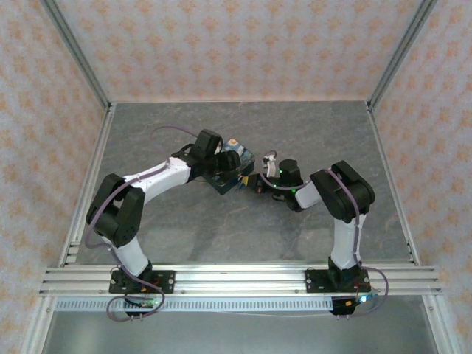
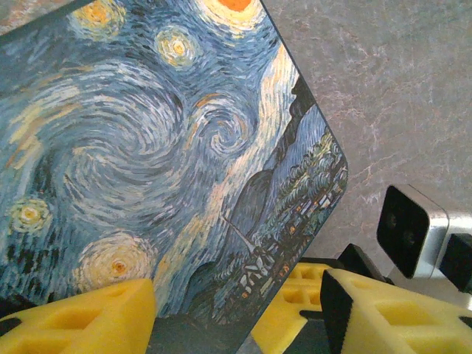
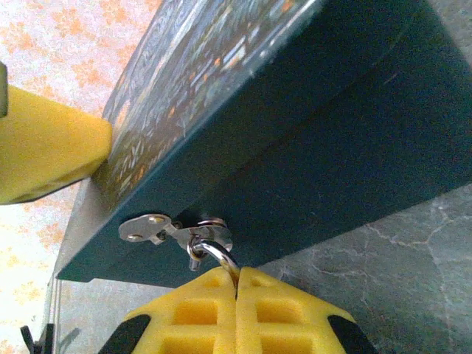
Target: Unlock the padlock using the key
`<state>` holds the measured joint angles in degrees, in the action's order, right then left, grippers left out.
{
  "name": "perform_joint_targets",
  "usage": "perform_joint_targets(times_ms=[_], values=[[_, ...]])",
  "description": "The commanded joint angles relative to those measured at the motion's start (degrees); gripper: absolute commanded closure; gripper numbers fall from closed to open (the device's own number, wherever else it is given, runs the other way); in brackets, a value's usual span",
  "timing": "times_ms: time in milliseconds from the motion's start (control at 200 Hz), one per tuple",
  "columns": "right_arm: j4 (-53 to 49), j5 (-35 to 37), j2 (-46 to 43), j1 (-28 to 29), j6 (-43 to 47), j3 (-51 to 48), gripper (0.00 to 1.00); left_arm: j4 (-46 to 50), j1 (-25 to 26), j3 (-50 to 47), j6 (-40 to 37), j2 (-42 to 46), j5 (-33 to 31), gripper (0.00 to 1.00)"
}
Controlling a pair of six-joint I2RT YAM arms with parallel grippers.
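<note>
The box (image 1: 236, 164), printed with a swirling blue-and-yellow night sky, lies near the middle of the grey table (image 1: 221, 236), with both arms reaching in to it from either side; the left gripper (image 1: 223, 174) is at the box's near-left end and the right gripper (image 1: 257, 181) just off its right side. From the left wrist, the printed lid (image 2: 162, 147) is seen close up, with the left gripper's yellow fingers (image 2: 74, 317) spread wide at a corner of the box, one in front of the print and the other past the edge. The right wrist view shows one of those fingers touching the printed face; whether the pair truly clamps the box I cannot tell. In the right wrist view, the right gripper (image 3: 237, 287) has its two yellow pads pressed tight together on the padlock (image 3: 220, 255); only its pale curved shackle shows, rising out of the seam between the pads. The shackle loops through a small metal staple beside a riveted hasp plate (image 3: 144, 227) on the dark teal side of the box (image 3: 332, 125); the lock body is hidden between the pads.
</note>
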<state>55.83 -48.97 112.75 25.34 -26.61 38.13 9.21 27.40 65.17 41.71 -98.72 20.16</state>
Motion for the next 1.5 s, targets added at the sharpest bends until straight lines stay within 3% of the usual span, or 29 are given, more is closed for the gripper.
perform_joint_targets(times_ms=[0,350,796,1006,1251,1491], values=[[5.43,1.24,-1.83,-0.38,-4.25,-0.35,1.0,2.44,0.31,-2.95,0.16,0.45,-1.49,0.37],[5.41,4.54,-3.54,-0.45,-9.4,0.04,1.0,0.91,0.3,-4.96,0.74,0.63,-1.35,0.37],[-6.74,9.15,-14.01,-1.21,-1.69,-3.71,1.0,-4.62,-2.35,-3.87,2.23,4.9,4.65,0.31],[-20.22,10.62,-24.94,-1.22,3.1,-4.51,1.0,-4.19,-2.73,-4.7,0.38,11.26,3.06,0.29],[-50.85,14.61,-40.84,-0.08,11.11,-1.11,1.0,-3.41,-2.7,-11.49,-4.55,23.42,-4.66,0.26],[-68.63,19.38,-50.65,1.52,10.94,0.08,1.0,-4.69,-2.61,-19.79,-7.38,36.96,-12.95,0.2]])
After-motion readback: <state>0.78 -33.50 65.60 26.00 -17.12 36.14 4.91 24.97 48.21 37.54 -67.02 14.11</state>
